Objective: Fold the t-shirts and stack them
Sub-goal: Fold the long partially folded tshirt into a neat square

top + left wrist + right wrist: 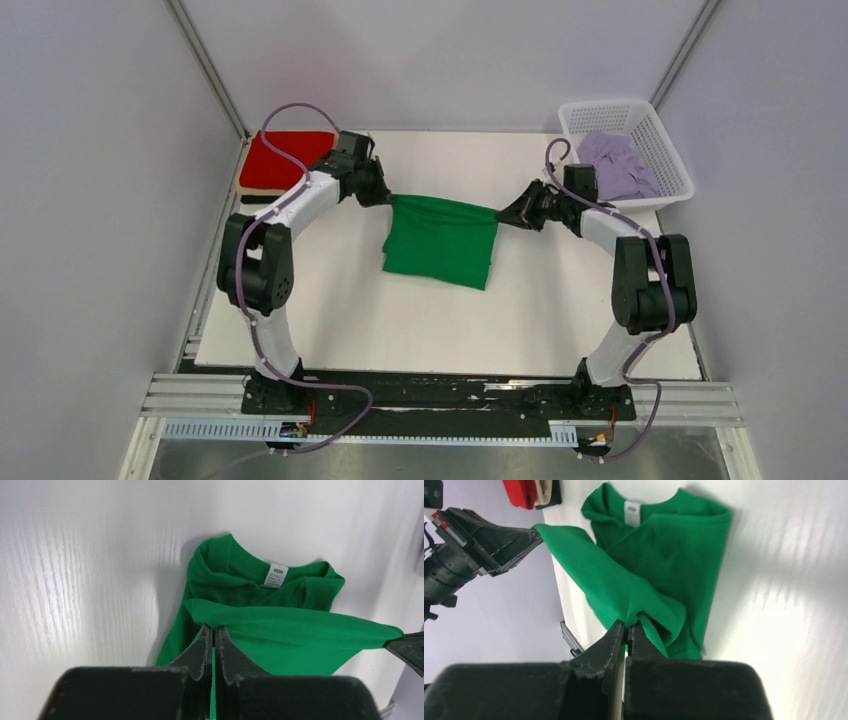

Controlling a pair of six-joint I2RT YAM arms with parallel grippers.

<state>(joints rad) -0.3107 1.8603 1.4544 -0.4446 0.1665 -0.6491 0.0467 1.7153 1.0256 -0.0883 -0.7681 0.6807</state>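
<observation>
so the left gripper (385,195) and right gripper (503,213) each pinch a corner of the green t-shirt (440,245), edge stretched between them, rest draped below them.

No legible text, brand, number or sign is present. The only label is a white neck tag (274,575) inside the collar of the green t-shirt (280,630). It carries small grey print, too blurred to read in either wrist view.
</observation>
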